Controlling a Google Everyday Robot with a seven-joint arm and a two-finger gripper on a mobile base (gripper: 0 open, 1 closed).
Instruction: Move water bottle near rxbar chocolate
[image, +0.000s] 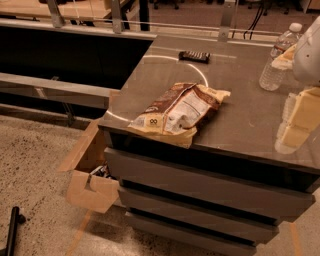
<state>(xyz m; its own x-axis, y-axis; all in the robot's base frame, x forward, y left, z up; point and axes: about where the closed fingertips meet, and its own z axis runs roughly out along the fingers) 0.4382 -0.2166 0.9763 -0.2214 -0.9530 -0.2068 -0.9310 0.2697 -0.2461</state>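
The water bottle (279, 59) stands upright at the far right of the grey counter (240, 115); it is clear and ribbed with a white cap. The rxbar chocolate (194, 56), a small flat dark bar, lies at the far middle of the counter, well left of the bottle. My gripper (296, 120) hangs at the right edge of the view, over the counter's right front part, nearer the camera than the bottle and apart from it. The white arm (309, 50) above it hides part of the bottle's right side.
A large brown and cream snack bag (177, 112) lies in the middle of the counter near its front edge. Drawers (200, 190) run below the counter. An open cardboard box (92, 175) sits on the floor at the left. A railing (115, 22) runs behind.
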